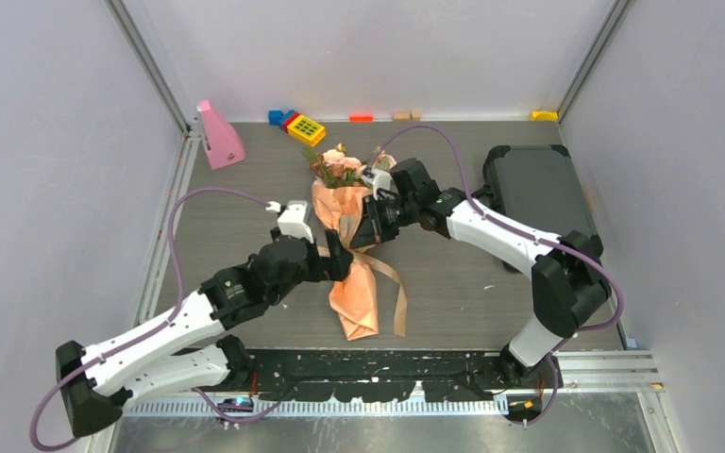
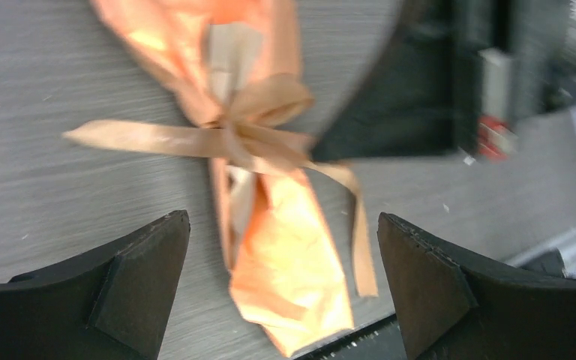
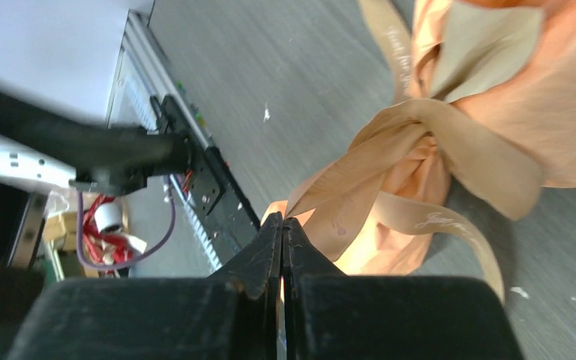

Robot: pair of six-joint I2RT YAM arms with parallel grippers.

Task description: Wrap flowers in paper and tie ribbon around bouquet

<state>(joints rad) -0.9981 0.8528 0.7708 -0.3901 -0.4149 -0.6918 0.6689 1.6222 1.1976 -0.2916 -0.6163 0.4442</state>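
The bouquet lies on the table with the flowers at its far end and the peach-orange paper tapering toward the near edge. The tan ribbon is knotted round the paper's waist, and one tail trails to the right. My right gripper is shut on a ribbon loop that runs from the knot to its fingertips; from above it sits just right of the knot. My left gripper stands wide open above the paper's lower part, holding nothing, and hovers just left of the knot.
A pink wedge-shaped object stands at the back left. Toy blocks and small pieces line the back wall. A black case lies at the right. A metal rail runs along the near edge.
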